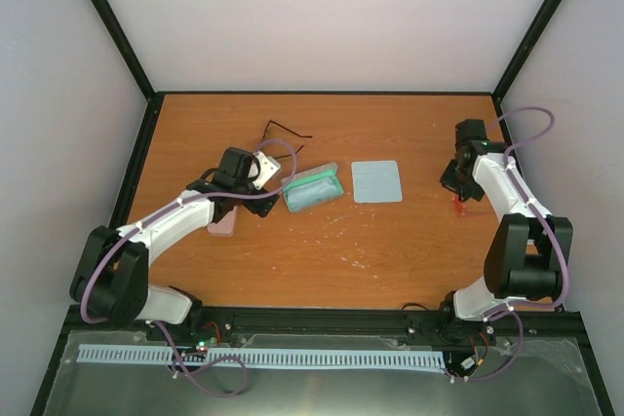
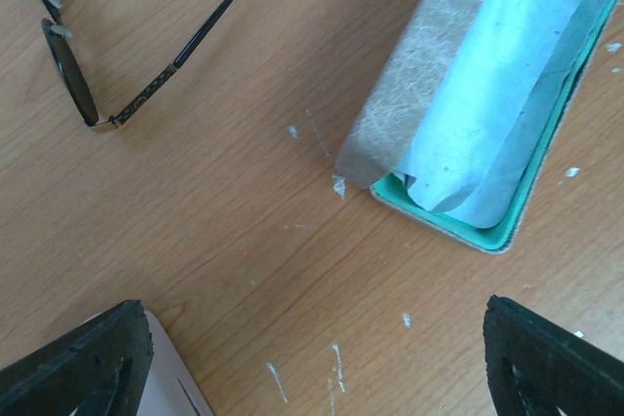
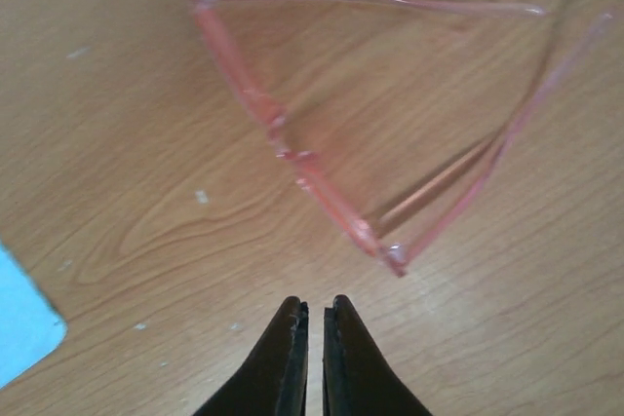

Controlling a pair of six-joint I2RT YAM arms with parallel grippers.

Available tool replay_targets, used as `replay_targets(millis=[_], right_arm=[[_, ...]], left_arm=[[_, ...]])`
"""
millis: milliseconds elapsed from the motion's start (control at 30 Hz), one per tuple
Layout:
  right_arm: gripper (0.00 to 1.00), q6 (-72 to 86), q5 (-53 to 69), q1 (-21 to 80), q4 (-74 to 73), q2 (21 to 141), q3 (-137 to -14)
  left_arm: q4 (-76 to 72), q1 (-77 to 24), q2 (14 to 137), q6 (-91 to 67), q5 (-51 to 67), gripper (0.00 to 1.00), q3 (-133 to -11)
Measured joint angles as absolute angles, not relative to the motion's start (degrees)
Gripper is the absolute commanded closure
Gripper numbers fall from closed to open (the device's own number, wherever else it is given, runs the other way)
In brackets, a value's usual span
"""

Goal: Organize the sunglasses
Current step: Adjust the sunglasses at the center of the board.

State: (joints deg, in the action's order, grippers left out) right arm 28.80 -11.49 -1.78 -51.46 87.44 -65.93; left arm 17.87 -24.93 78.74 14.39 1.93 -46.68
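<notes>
On the table [image 1: 390,250] we see the open case [image 2: 409,75], teal inside with a pale cloth lying in it. Our left hand [image 2: 317,362] hangs spread and empty over bare wood. Our right hand [image 3: 315,338] has its fingers pressed together on nothing, with a pink pair [image 3: 292,155] just ahead of it. The sunglasses [image 2: 146,94] lie unfolded near the case, not touching it. We judge them light, springy and easily bent (thin frame, slim arms), so we would pinch gently at the bridge or a hinge corner.
</notes>
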Motion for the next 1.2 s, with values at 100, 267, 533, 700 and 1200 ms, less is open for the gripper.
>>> replay_targets(millis=[100,267,533,700,1200], right_arm=[[0.94,28.91,-10.81,-5.54,-51.7,87.81,-65.12],[0.96,28.67,-10.35,-8.62,-51.68,88.84,-63.09],[0.96,28.29,-9.96,-8.75,-50.33,92.2,-60.58],[0.96,27.81,-10.5,-9.26,-48.64,92.23,-60.58],[0.97,25.91,-10.76,-11.64,-44.82,96.66,-60.6]], left_arm=[[17.87,-24.03,79.33,14.9,2.04,0.09,-46.68],[17.85,-23.53,79.55,15.18,2.17,0.09,-46.68],[17.82,-23.51,80.31,15.18,2.15,0.09,-46.68],[17.82,-23.49,80.53,15.16,2.15,0.09,-46.68],[18.57,-23.07,81.91,14.94,1.96,0.09,-47.75]])
